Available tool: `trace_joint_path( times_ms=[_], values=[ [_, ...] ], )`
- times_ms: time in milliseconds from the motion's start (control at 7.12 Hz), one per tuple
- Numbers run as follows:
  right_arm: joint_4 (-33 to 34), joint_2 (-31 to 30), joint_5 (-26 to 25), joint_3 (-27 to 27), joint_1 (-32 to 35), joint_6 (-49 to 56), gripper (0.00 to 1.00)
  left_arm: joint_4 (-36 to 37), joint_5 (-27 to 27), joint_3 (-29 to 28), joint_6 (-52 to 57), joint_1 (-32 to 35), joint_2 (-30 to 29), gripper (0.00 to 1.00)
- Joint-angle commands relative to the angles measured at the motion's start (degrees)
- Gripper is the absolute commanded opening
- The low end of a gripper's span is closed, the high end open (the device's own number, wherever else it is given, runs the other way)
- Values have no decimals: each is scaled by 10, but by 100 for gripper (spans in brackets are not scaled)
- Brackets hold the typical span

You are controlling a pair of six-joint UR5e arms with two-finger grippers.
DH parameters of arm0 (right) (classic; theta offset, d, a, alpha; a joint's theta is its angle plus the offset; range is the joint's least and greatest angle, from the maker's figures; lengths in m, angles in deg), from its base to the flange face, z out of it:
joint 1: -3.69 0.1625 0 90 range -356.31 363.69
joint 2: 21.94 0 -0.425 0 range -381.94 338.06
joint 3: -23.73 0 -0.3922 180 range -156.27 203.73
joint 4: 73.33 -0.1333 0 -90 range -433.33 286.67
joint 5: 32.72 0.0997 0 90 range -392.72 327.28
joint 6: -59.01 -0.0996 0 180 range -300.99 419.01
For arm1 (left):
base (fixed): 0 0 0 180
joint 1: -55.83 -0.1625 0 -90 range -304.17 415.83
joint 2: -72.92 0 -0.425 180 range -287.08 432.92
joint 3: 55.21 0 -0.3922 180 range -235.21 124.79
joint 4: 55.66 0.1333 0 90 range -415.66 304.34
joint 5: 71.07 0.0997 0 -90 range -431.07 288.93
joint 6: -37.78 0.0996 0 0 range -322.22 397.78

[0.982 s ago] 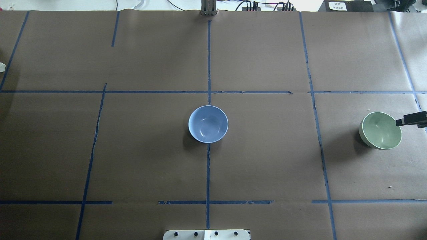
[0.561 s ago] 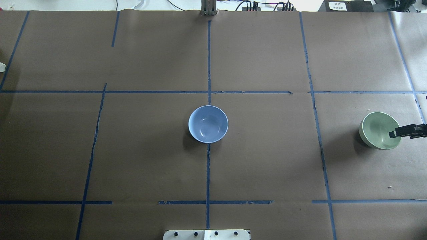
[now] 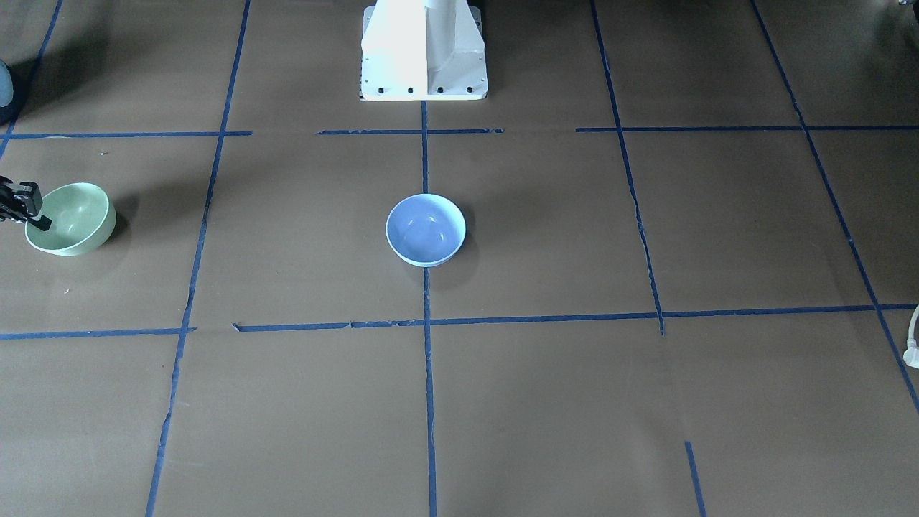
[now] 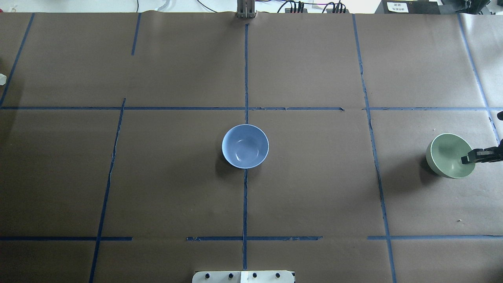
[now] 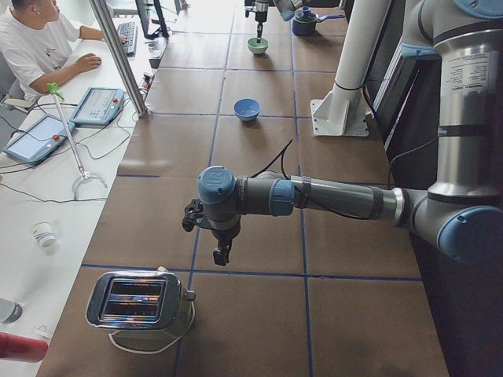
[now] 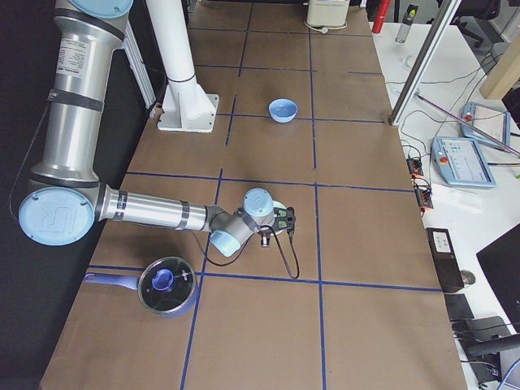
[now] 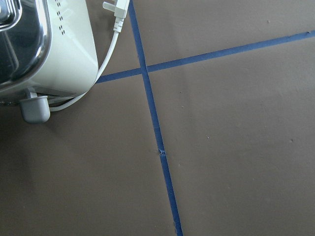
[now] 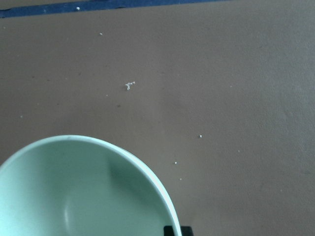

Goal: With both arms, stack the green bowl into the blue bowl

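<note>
At the rim of the green bowl (image 4: 446, 155), on the side away from the table middle, the right gripper (image 4: 469, 158) comes in low and nearly upright. Two black fingertips show in the wrist view, one on each side of the rim, so they seem to touch the edge there. I think the approach is from above because a thin wall is easier to pinch with one finger inside and one outside. The jaws are mostly closed, but if they already clamp the rim, I cannot tell; most of the gripper is cut off by the picture border. The bowl sits on the table, mouth up. The blue bowl (image 4: 245, 146) waits well apart from this gripper, in the table middle, also mouth up and empty, ready to receive. The left gripper (image 5: 222, 255) hangs far from both bowls, just beside a toaster (image 5: 140, 299); its opening cannot be judged.
</note>
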Motion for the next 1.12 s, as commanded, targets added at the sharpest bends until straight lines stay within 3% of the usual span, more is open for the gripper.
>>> trace_joint_path(
  times_ms=[0,281,561,702,982],
  values=[
    [11,20,47,21,19,-2,0,0,0,0,0,-1,-1,100],
    [79,75,106,61,57,-16,0,0,0,0,0,-1,-2,100],
    [115,171,102,83,28,-115,0,0,0,0,-1,-1,-2,100],
    [116,222,87,82,-19,-174,0,0,0,0,-1,-1,-3,100],
    [126,324,-8,76,-134,-292,0,0,-1,-1,-1,-1,-4,100]
  ],
)
